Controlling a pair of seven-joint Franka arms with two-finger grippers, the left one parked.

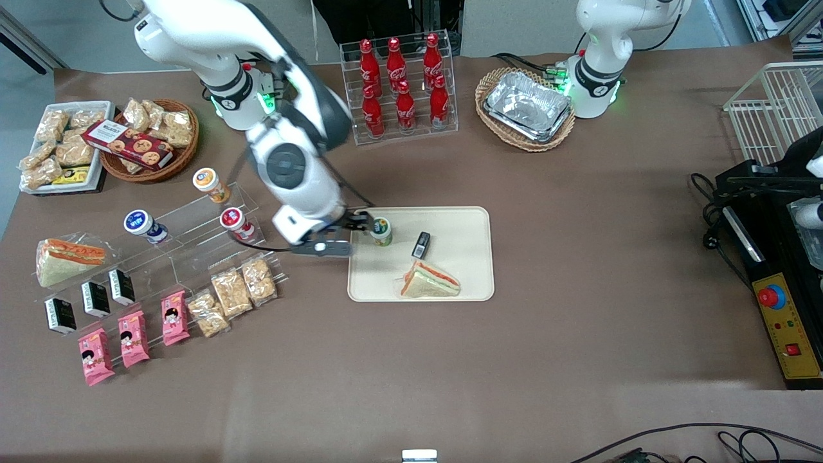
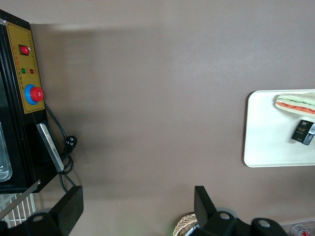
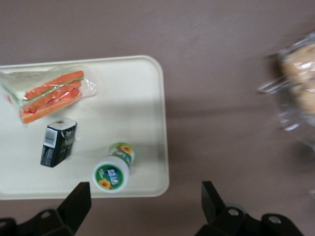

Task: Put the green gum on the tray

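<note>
The right arm reaches down from its base toward the middle of the table, elbow raised and forearm angled toward the front camera. Its gripper (image 1: 361,222) hangs low with the wrist tipped downward. The two fingers (image 3: 76,204) are spread wide apart, with nothing held between them.

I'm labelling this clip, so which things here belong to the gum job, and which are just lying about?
Job:
green gum, standing on the tray
gripper, open, beside the gum

Lying about:
sandwich and small black box on the tray
blue-lidded bottle
red-lidded bottle
cola bottles
</note>
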